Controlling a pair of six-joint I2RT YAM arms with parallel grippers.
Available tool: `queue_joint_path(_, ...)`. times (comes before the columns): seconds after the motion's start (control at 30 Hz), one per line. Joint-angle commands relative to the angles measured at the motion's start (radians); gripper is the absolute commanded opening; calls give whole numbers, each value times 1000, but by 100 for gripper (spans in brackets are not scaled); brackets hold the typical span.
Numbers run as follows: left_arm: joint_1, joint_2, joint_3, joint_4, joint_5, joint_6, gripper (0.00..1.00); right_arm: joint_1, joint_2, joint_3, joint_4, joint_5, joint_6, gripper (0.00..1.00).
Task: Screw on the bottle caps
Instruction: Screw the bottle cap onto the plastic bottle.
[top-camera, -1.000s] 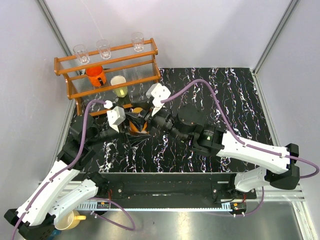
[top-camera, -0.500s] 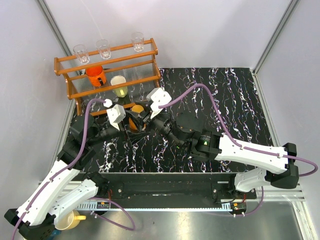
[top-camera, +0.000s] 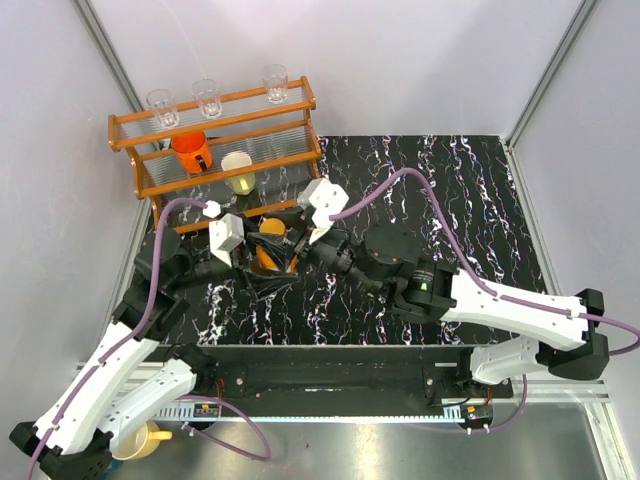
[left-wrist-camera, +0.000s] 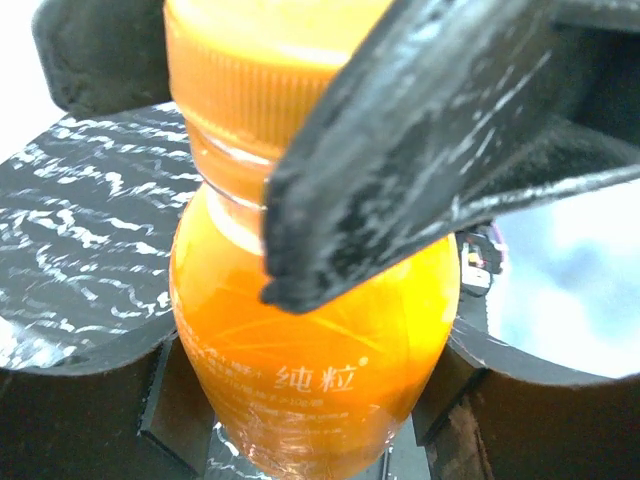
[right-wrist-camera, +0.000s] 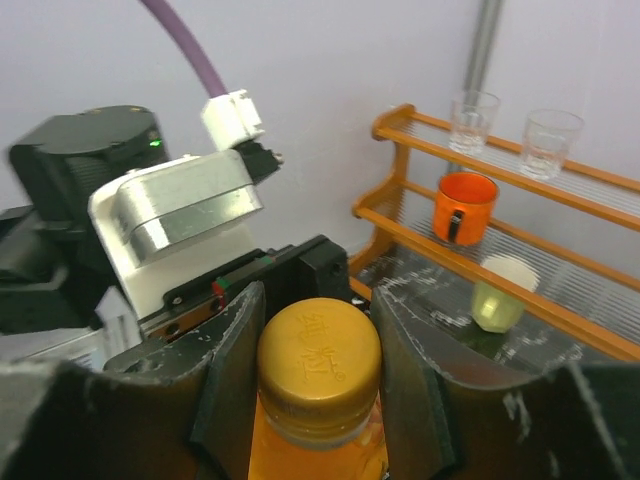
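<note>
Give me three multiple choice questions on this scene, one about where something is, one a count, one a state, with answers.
1. Where is the orange mug? A on the wooden rack; B on the table; C upside down on the bottle.
2. How many clear glasses stand on the rack's top shelf? A two; B three; C five.
3. The orange cap is: A lying on the table; B on the orange bottle, inside the right gripper; C on the rack.
Answers: 1 A, it sits below the glasses; 2 B, three in a row; 3 B, the right wrist view shows it there.

Orange bottle (left-wrist-camera: 300, 350), orange cap (right-wrist-camera: 320, 365)
</note>
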Motion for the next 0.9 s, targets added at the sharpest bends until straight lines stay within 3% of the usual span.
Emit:
queue_joint_path(0.0, 3, -6, -3, 164, 264, -88, 17, 14, -61, 7, -16, -222, 45, 32)
queue_joint_path(0.2, 3, 9, -6, 289, 460, -207, 17, 3, -99, 7, -45, -363, 62, 30)
queue_joint_path(0.47, 3, 24, -5, 391, 615, -306, 18, -130, -115, 46, -88, -739, 188, 30)
queue_joint_path(0.87, 1, 32, -2, 402, 650, -335, 19, -189, -35, 135, -112, -1005, 241, 28)
